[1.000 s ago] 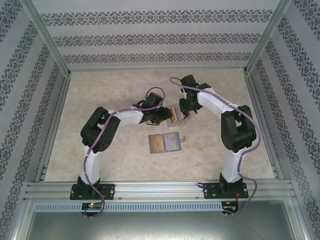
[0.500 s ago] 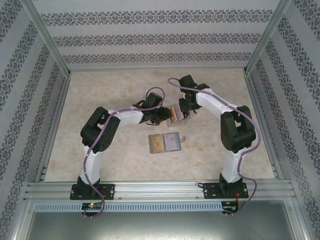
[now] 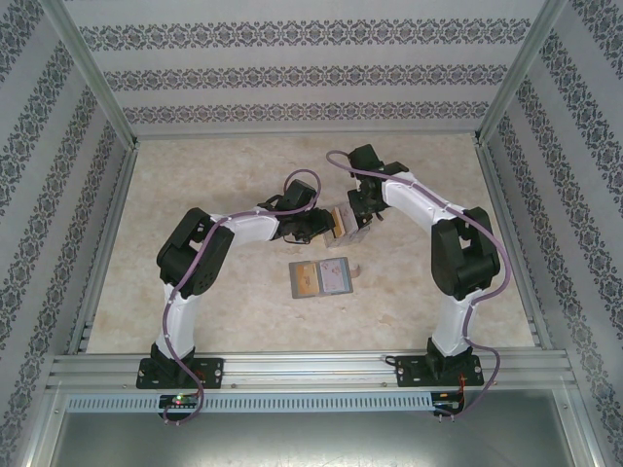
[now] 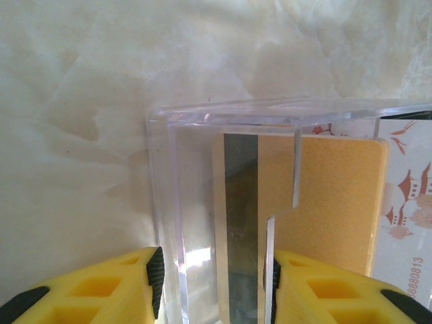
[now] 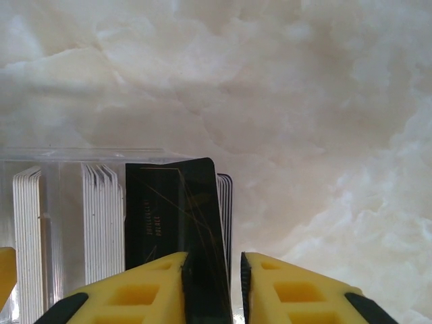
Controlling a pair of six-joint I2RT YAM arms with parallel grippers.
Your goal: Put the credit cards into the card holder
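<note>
Lower centre, right gripper (image 5: 212, 270) is closing on a dark credit card (image 5: 169, 209) standing in the clear box (image 4: 165, 202). Left gripper (image 4: 214, 277) clamps the box. Risk: a shallow pinch slips, or the lift drags neighbouring cards (image 5: 101, 216) out.

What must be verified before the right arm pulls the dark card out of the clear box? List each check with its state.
1. Left gripper clamps the clear box: ok.
2. Dark card sits between the right gripper fingers: ok.
3. Right grip firm on the card: not yet.
4. Card holder lies open and flat: ok.
5. Free slot left in the holder: cannot tell.
</note>
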